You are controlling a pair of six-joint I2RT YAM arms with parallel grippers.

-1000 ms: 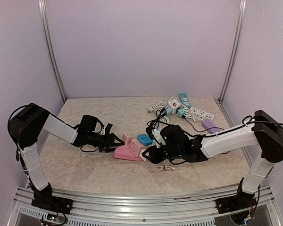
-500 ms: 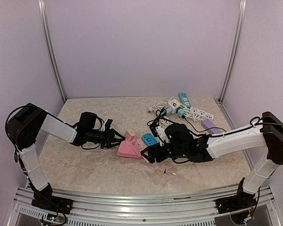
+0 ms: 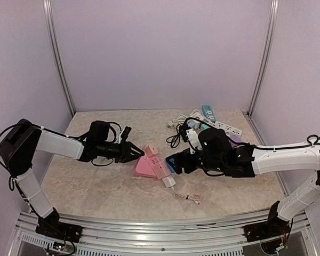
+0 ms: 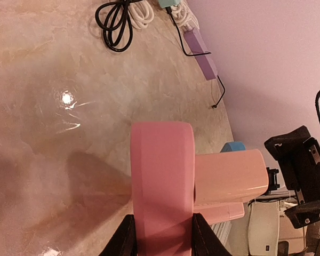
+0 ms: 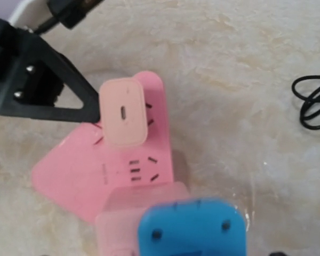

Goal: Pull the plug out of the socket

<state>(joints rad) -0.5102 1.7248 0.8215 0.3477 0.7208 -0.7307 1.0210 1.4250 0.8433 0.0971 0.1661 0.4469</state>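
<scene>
One pink socket strip (image 3: 145,169) has its left end pinched between the narrow fingers (image 4: 125,241) of the left gripper (image 3: 134,153); the right gripper (image 3: 181,162) is spread wide just right of it; three plugs sit on it: pale pink plug (image 5: 122,112), blue plug (image 5: 192,229) at the right fingertips, white plug (image 3: 168,180).

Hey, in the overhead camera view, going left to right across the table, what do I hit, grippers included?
Left gripper → pink socket strip → right gripper → white power strip towards the far right corner.
</scene>
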